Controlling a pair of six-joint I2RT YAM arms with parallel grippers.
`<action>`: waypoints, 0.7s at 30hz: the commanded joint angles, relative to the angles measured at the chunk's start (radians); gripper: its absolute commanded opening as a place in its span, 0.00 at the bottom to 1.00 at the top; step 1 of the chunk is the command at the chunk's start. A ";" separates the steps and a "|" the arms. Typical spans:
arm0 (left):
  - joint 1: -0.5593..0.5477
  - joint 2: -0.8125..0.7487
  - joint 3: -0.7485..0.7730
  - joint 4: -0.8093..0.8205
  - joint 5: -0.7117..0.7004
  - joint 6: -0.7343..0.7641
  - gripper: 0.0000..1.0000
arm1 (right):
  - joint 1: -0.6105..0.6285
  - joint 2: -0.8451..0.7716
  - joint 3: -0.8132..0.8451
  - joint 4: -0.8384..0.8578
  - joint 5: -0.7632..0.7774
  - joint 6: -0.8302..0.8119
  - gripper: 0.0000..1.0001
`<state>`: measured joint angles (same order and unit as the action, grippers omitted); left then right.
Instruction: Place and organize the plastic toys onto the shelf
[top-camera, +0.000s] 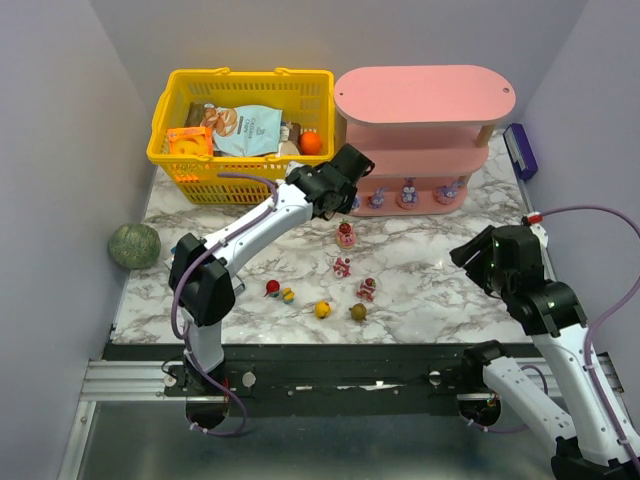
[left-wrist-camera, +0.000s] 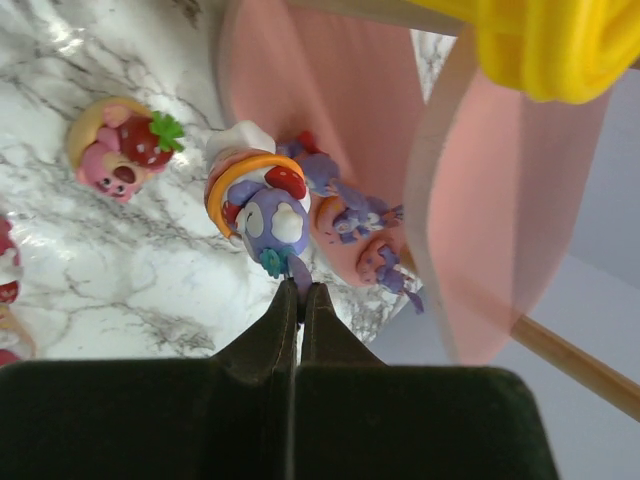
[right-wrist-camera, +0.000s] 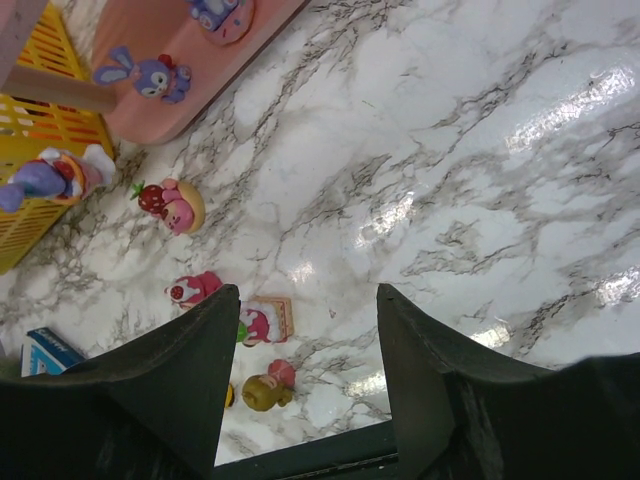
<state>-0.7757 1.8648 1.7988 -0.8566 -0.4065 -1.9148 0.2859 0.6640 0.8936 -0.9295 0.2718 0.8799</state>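
Left wrist view shows the left tool (left-wrist-camera: 300, 298) pinched shut on a bunny toy (left-wrist-camera: 268, 215) just ahead of its tips, at the shelf (left-wrist-camera: 330, 90) edge, probably for placing, while the right tool (right-wrist-camera: 305, 305) hangs wide and empty.

You have the pink three-tier shelf (top-camera: 425, 100) far right, upright, with purple bunnies (top-camera: 407, 193) on its bottom board. At its left end the left gripper (left-wrist-camera: 300, 292) pinches one bunny toy (left-wrist-camera: 270, 215). The strawberry toys (top-camera: 346, 236) and small round ones (top-camera: 322, 309) lie loose nearer.
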 joint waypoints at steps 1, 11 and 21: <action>-0.031 -0.095 -0.114 0.013 -0.071 -0.113 0.00 | -0.007 -0.014 -0.018 -0.019 -0.022 -0.035 0.65; -0.017 -0.086 -0.147 0.110 -0.063 -0.220 0.00 | -0.008 -0.038 -0.018 -0.025 -0.051 -0.056 0.64; 0.006 -0.020 -0.118 0.139 -0.034 -0.268 0.00 | -0.007 -0.055 -0.004 -0.052 -0.037 -0.055 0.64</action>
<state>-0.7792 1.8141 1.6512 -0.7410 -0.4126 -1.9820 0.2859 0.6205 0.8825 -0.9413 0.2348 0.8391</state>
